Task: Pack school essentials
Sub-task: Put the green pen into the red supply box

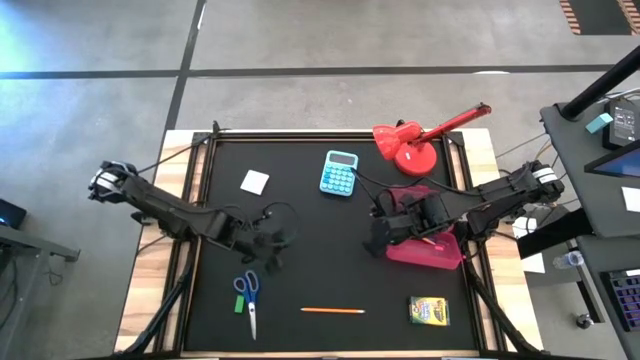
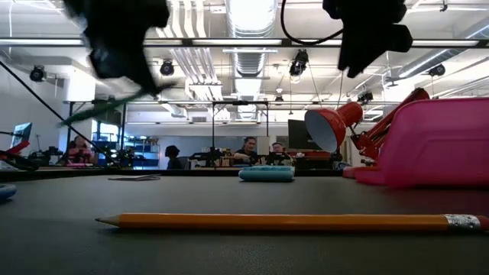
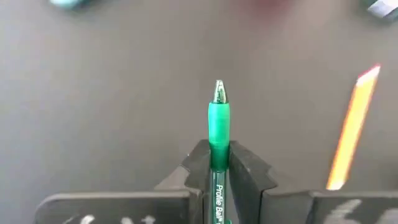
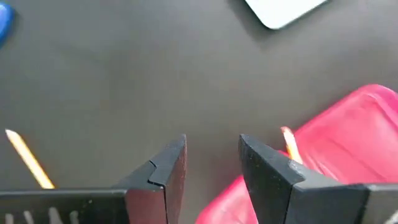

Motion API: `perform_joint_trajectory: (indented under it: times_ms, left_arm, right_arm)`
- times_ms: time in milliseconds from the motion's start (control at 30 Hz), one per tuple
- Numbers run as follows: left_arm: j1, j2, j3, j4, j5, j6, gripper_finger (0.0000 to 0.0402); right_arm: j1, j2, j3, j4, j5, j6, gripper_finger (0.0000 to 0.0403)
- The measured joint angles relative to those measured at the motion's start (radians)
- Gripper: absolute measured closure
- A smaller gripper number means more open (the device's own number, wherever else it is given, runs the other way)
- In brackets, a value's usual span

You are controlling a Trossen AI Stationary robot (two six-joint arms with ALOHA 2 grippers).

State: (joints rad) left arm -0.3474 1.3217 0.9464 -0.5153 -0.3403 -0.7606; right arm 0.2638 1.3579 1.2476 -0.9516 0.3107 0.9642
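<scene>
Orange pencil lying across the dark counter up front, pink case at right, red lamp and light blue calculator behind, people far beyond.

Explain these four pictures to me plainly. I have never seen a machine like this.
Two dark robot arms work at a black table. One picture looks straight down, one sits at table height, and two come from cameras on the wrists. The left pincer, above the table's middle, is shut on a green pen. The right pincer is open over a pink case, where a pencil tip pokes out. On the table lie another orange pencil, blue-handled scissors, a crayon box, a white square, a blue calculator and a red lamp.
</scene>
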Motion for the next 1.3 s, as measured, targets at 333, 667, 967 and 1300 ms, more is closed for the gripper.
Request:
perform_joint_trajectory:
  times_ms: [333, 667, 967, 1300]
  left_arm:
    - [0.082, -0.037, 0.120, 0.343, -0.057, 0.272, 0.0380]
    - [0.119, -0.047, 0.158, 0.571, -0.060, 0.378, 0.0381]
    - [0.124, -0.045, 0.160, 0.632, -0.059, 0.410, 0.0381]
    - [0.130, -0.045, 0.160, 0.694, -0.057, 0.425, 0.0381]
  right_arm:
    - [0.001, 0.000, 0.000, 0.466, -0.007, -0.201, 0.0266]
    - [-0.003, -0.002, 0.024, 0.733, 0.009, -0.339, 0.0229]
    - [-0.008, 0.004, 0.035, 0.859, 0.030, -0.459, 0.0207]
    - [-0.020, 0.004, 0.035, 0.961, 0.031, -0.494, 0.0209]
